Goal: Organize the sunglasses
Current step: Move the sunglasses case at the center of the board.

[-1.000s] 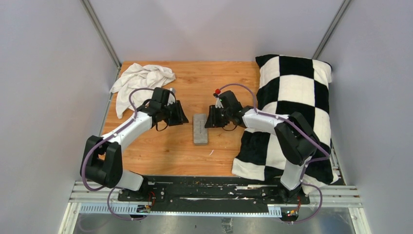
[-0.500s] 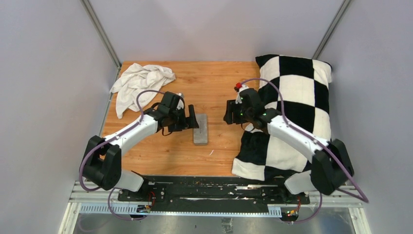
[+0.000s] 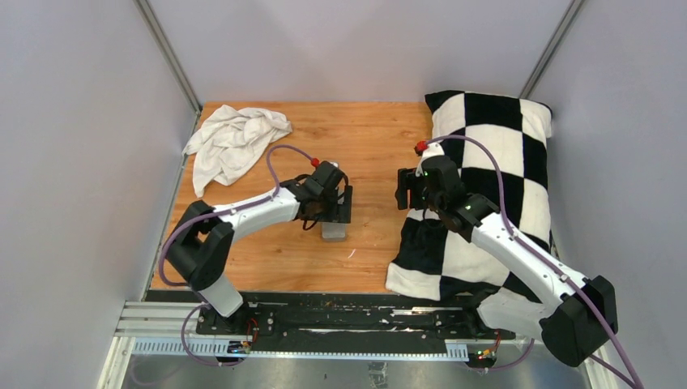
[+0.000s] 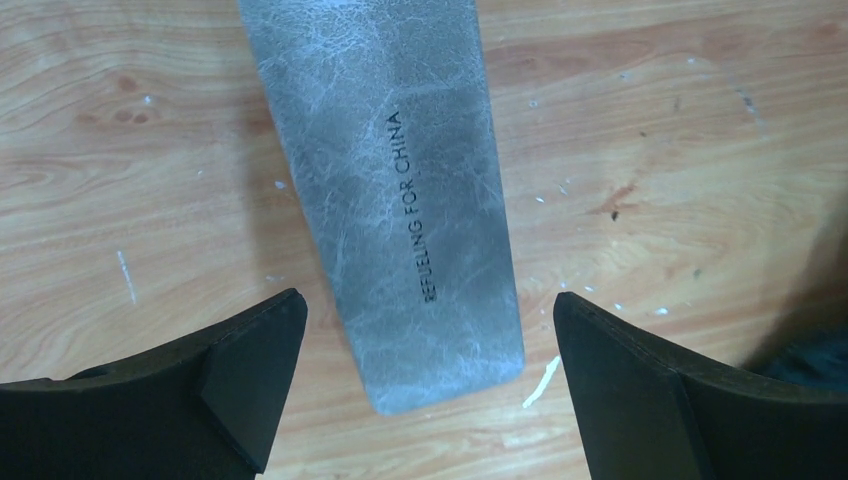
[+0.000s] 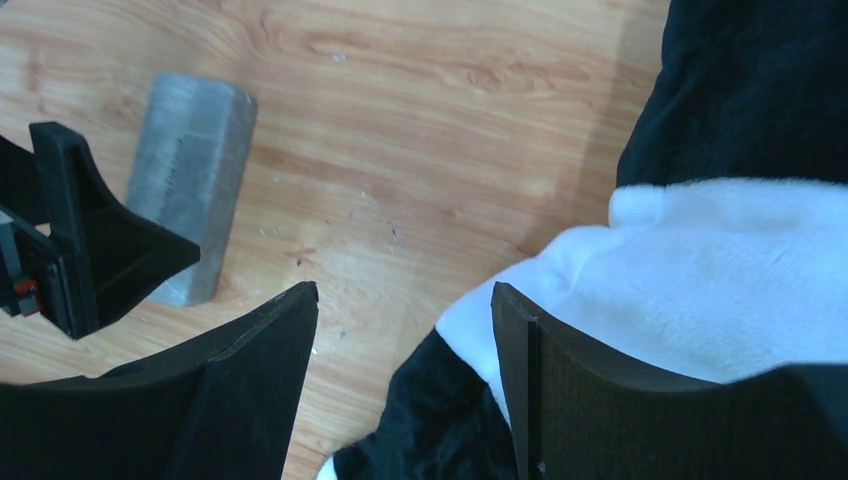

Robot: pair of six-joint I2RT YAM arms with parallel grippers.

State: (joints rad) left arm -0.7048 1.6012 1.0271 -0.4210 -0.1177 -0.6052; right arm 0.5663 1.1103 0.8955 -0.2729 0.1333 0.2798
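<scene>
White crumpled cloth (image 3: pixel 235 142) lies on the wooden table (image 3: pixel 373 134), well to the left of the grey case (image 4: pixel 390 190) and farther back. The case lies flat and closed on the bare wood, with "REFUELING FOR CHINA" printed along its lid. The left gripper (image 4: pixel 428 315) hangs right above the case with its jaws spread wide. One end of the case sits between the fingers, and a strip of wood shows on each side, so neither finger touches it. Right of the case and well apart from it, the right gripper (image 5: pixel 405 300) hovers with its jaws apart and nothing between them, over the edge of the black-and-white checked blanket (image 3: pixel 494 138). The sunglasses show in no view, so where they are cannot be told.
</scene>
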